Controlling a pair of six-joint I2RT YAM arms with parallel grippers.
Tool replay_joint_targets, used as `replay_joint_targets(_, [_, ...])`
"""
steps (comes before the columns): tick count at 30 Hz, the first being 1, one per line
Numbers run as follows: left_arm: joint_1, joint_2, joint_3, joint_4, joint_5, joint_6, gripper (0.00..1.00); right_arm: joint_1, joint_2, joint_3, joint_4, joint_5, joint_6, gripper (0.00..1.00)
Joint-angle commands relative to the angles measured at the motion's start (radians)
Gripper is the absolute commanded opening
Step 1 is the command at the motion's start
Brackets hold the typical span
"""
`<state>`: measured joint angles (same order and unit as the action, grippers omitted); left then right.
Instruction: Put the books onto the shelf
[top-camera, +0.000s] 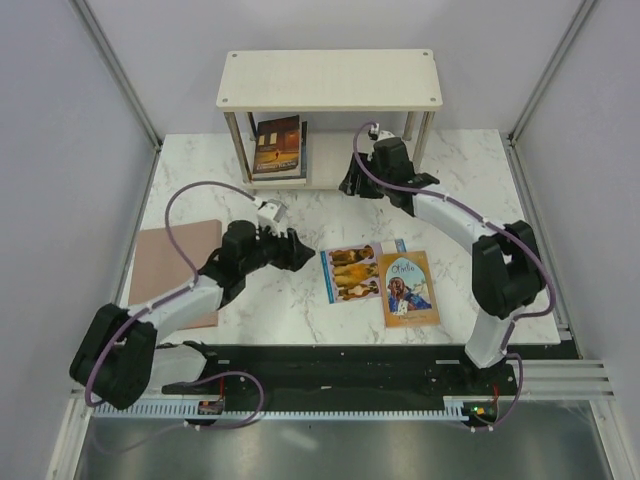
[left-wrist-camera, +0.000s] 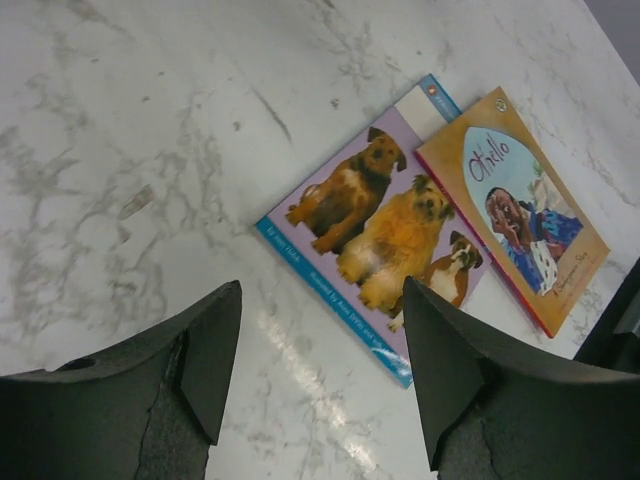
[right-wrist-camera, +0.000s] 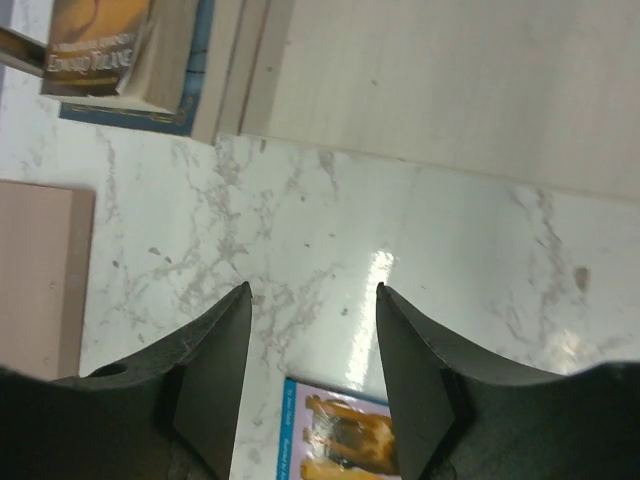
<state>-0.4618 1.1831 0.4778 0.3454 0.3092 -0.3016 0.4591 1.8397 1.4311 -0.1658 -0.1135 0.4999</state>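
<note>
While dog book (top-camera: 350, 273) and tan book (top-camera: 408, 290) lie flat, left gripper (left-wrist-camera: 322, 292) beside them and right gripper (right-wrist-camera: 312, 288) by shelf (top-camera: 330, 80) gape empty.

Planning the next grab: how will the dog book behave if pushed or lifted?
The dog book looks thin and lies flat, so it probably flexes and offers little edge. On the glossy table it likely slides when pushed, perhaps nudging the tan book lying partly on top of it.
</note>
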Motion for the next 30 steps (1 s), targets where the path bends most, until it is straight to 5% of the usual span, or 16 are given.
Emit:
replay_joint_targets(1, [-0.128, 0.210, 0.192, 0.043, -0.007, 0.059, 0.71, -0.048, -0.121, -0.177, -0.054, 0.150, -0.043, 0.58])
replay_joint_targets(11, [-0.301, 0.619, 0.579, -0.098, 0.047, 0.047, 0.62, -0.172, -0.333, -0.445, -0.286, 0.268, 0.005, 0.53])
replay_joint_targets(22, [-0.365, 0.793, 0.785, -0.278, 0.068, 0.038, 0.58, -0.175, -0.458, -0.544, -0.480, 0.307, 0.016, 0.53])
replay_joint_targets(30, [-0.412, 0.817, 0.823, -0.339, 0.057, 0.044, 0.07, -0.174, -0.473, -0.601, -0.540, 0.296, -0.004, 0.53])
